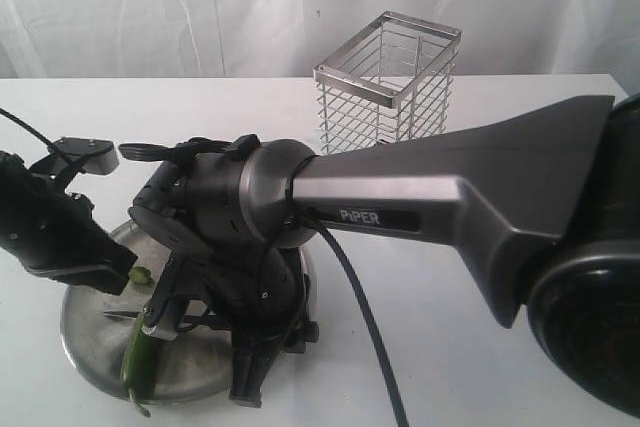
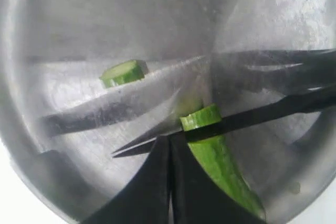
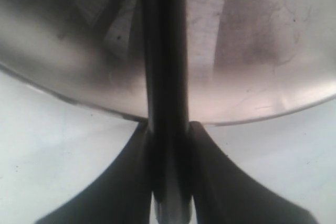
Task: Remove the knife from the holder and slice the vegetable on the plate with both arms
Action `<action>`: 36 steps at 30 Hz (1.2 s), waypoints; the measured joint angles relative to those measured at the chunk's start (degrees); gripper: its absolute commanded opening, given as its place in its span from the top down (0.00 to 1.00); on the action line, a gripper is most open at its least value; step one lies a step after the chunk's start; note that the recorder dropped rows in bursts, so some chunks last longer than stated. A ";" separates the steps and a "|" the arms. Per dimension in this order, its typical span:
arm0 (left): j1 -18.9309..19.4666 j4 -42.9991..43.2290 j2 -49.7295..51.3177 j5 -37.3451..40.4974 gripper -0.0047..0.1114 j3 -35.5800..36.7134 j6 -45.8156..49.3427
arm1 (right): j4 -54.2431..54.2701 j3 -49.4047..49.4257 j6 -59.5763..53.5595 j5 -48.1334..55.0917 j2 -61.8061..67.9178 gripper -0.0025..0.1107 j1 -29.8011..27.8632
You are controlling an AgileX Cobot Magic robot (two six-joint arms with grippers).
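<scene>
Stretched across the white table [image 1: 480, 367] from the right: the bulky grey arm [image 1: 450, 197] marked "PiPER", wrist bent down over the plate [image 1: 85, 342]. Behind that arm, well apart from the cutting, stood the wire holder [image 1: 388, 82], upright. Round steel plate lay directly beneath both tools, scuffed and mirroring them. Opposite the big arm, reached in from the left: the smaller black arm [image 1: 45, 227]. Right gripper [image 3: 169, 145] pinched tight on the knife [image 2: 247, 118], handle clamped between the two dark fingers [image 3: 215, 182] and running straight out from them over the plate's rim. Left gripper [image 2: 169, 182] pressed together at the tips, beside the vegetable [image 2: 218, 163]; whether it actually gripped the vegetable could not be told. Blade lay crosswise on the vegetable just behind its cut end, point past the left fingertips. Beyond the blade, apart from the vegetable, sat one small cut slice [image 2: 124, 72], pale green face showing.
</scene>
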 measured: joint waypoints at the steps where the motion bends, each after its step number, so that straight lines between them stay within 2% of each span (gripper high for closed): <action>1: 0.00 0.00 0.00 0.26 0.96 0.26 0.02 | 0.00 0.00 0.00 0.00 0.00 0.98 0.00; 10: -1.08 -0.52 0.11 -0.60 0.96 0.34 -0.13 | 0.00 0.00 0.10 0.00 0.00 0.98 0.00; 16: -2.58 -0.75 4.96 -3.80 0.96 1.21 -0.13 | -0.15 0.00 0.10 0.00 0.00 0.98 0.00; 24: -2.58 -1.48 5.82 -4.30 0.96 0.47 -0.13 | -1.03 0.00 0.56 0.00 0.10 0.98 0.00; 33: -2.70 -0.70 -0.21 -0.15 0.96 -0.93 -0.13 | -2.19 0.00 1.79 -0.24 0.22 0.98 -0.21; 36: -2.70 -0.70 -2.65 2.89 0.88 -1.01 -0.35 | -2.19 0.00 1.79 -0.35 0.22 0.98 -0.21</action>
